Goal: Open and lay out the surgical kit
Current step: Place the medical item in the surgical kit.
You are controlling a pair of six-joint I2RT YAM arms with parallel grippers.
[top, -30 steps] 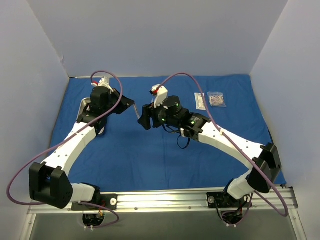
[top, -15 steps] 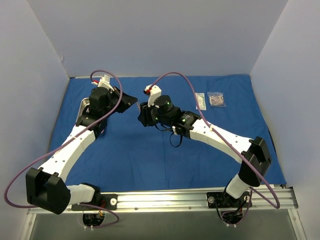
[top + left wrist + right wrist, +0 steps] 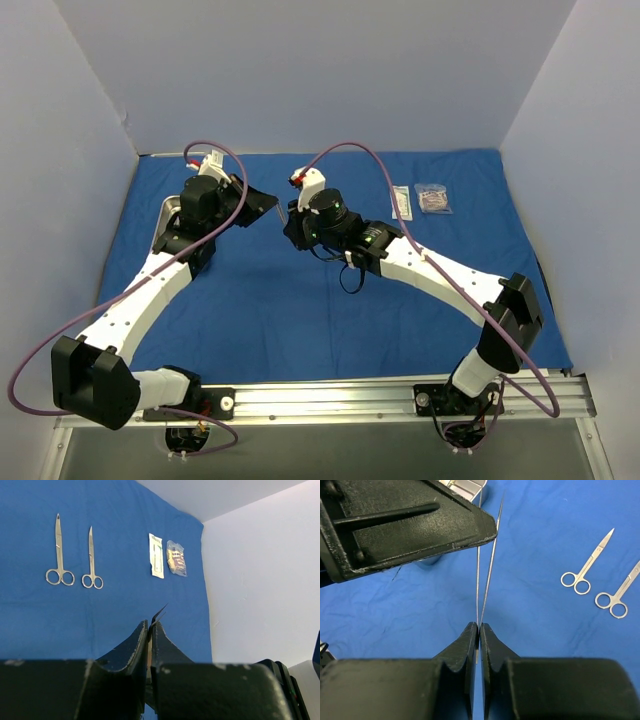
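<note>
The royal-blue cloth (image 3: 270, 310) of the surgical kit lies spread over the table. Thin tweezers (image 3: 490, 555) hang in the air above it, held at both ends. My left gripper (image 3: 150, 626) is shut on one end, and the tweezers' tips (image 3: 160, 613) stick out past its fingers. My right gripper (image 3: 479, 626) is shut on the other end. The two grippers nearly meet in the top view, left gripper (image 3: 266, 203) and right gripper (image 3: 292, 224). Two silver pairs of scissors lie side by side on the cloth. The steel tray (image 3: 168, 208) sits at the left.
Two small packets (image 3: 400, 201) (image 3: 433, 197) lie at the back right of the cloth. White walls close in the left, back and right sides. The left arm's purple cable (image 3: 215, 150) loops above the tray.
My right gripper has moved left and back toward the left gripper and has shut on the free end of the tweezers. The left gripper has kept its hold.
</note>
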